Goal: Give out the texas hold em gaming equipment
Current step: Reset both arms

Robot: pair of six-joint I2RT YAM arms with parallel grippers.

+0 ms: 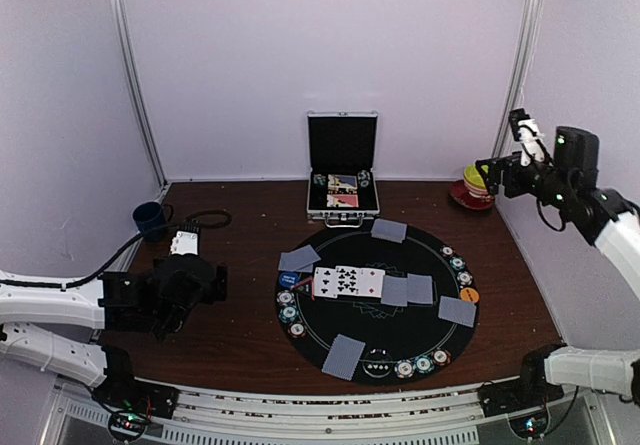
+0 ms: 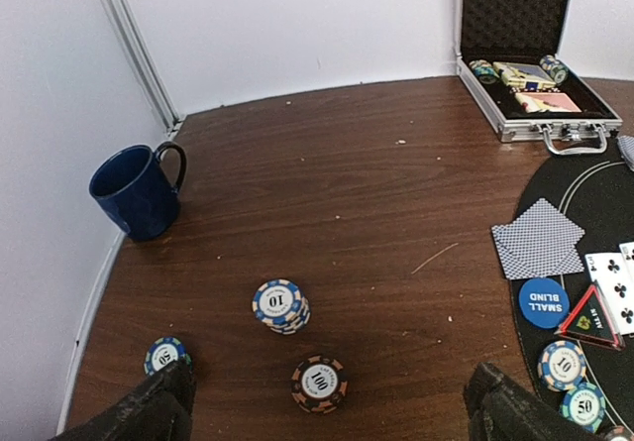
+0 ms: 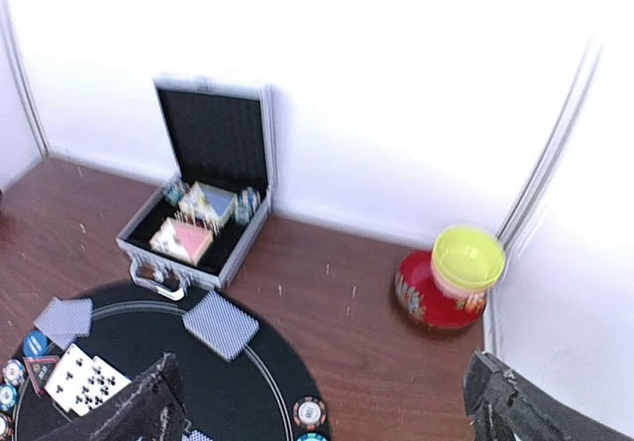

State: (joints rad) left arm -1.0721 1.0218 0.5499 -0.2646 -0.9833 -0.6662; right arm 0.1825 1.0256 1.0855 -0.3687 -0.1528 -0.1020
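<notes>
Mug: a dark blue mug (image 2: pixel 137 191) stands by the left wall.
My left gripper (image 2: pixel 332 377): my fingers are spread wide and grip nothing, low over the brown table (image 2: pixel 396 193).
Loose chips: only my left wrist view shows these, because from above my own arm covers them. A teal chip (image 2: pixel 166 354) marked 50 lies just beside the finger at that view's left. A blue stack (image 2: pixel 279 305) marked 10 and a dark stack (image 2: pixel 319 382) marked 100 also sit on bare wood, left of the mat.
Mat (image 1: pixel 420 330): round and black, in the table's middle.
Blue button (image 2: pixel 543 302): my left wrist view reads SMALL BLIND on it; from above it is only a blue spot at the mat's left edge.
Face-up cards (image 1: pixel 348 282): white faces with black clubs, in a row at the mat's centre.
Face-down cards (image 1: pixel 343 356): grey-blue backs, lying in several spots around that row.
Rim chips (image 1: pixel 420 365): striped edges, lying along the mat's left, near and right edges.
Case (image 1: pixel 343 170): silver with its lid upright, behind the mat. My right wrist view shows boxes and chips inside, blurred.
Orange button (image 1: pixel 469 294): on the mat's right edge.
Bowl (image 3: pixel 468 258): yellow, on a red plate (image 3: pixel 431 307) in the far right corner.
My right gripper (image 3: pixel 325 362): raised high near that corner, fingers wide apart and empty.
</notes>
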